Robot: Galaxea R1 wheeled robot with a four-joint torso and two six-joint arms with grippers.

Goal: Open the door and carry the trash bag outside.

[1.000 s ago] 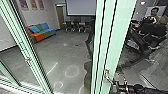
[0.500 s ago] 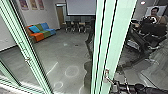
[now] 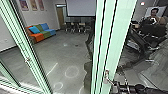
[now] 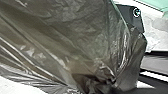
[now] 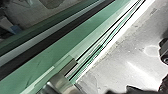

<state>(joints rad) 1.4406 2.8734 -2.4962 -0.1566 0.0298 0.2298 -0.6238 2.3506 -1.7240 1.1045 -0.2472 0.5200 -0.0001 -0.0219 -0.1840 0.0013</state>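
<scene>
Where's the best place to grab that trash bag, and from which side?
Probably by its bunched part, coming in from the gathered end: the creases of the trash bag run together there into dense folds, while the broad, smoother plastic offers less to pinch.

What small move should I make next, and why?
Probably ease the right arm gently at the door handle: in the head view it reaches right up to that handle, on the pale green frame. Slowly, I think, since the trash bag looms large in the left wrist view and might snag.
</scene>
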